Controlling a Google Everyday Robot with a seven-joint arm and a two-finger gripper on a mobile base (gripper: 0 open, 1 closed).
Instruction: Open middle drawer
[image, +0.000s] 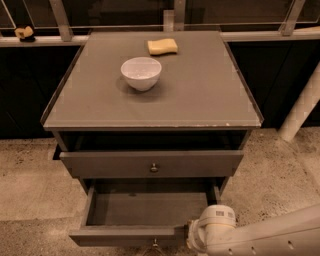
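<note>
While the middle drawer (125, 235) stands pulled out, gripper (191, 236) at one end of its front, grip impossible to tell, bowl (141, 73) on tabletop (200, 95).

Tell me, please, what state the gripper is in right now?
Gripper: cannot be told; it is by the open middle drawer's right front corner.

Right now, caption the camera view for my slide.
Grey-brown middle drawer with round metal knob stands wide open, robot's white claw at its front corner.
</note>
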